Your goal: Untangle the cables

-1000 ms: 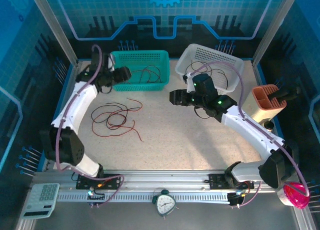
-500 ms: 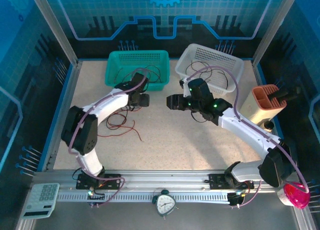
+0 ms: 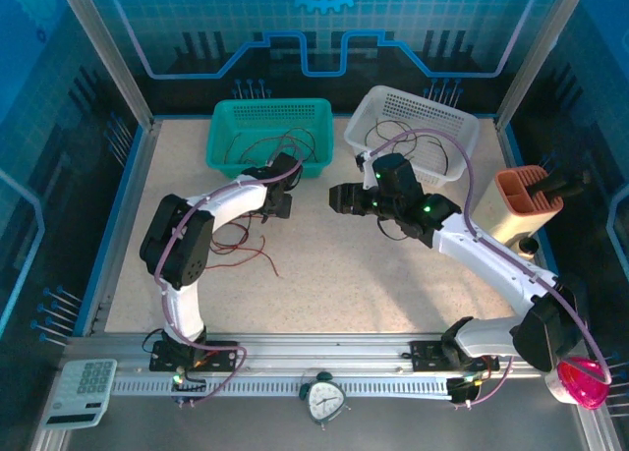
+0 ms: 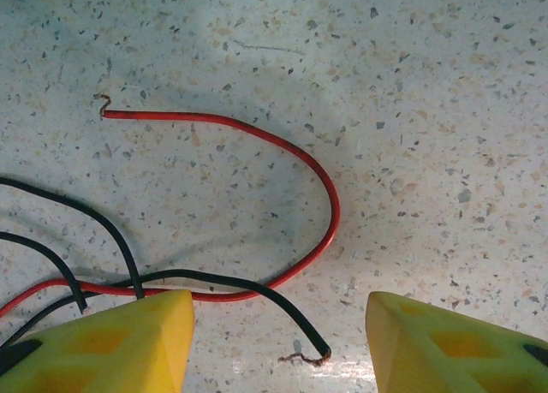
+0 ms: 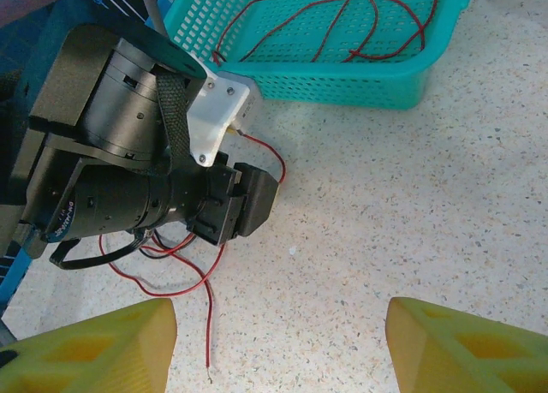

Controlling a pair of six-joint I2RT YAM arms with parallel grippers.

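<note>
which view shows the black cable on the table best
Left wrist: the black cable lies close up, crossing the red cable, its frayed tip between the fingers of the left hand. From the top it is a faint strand beside the left arm. In the right wrist view it is mostly hidden under that hand.

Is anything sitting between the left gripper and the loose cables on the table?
Nothing visible. The left gripper hangs, jaws apart, right over the table. The red cable loops just ahead of the gap, and the black cable ends inside it.
</note>
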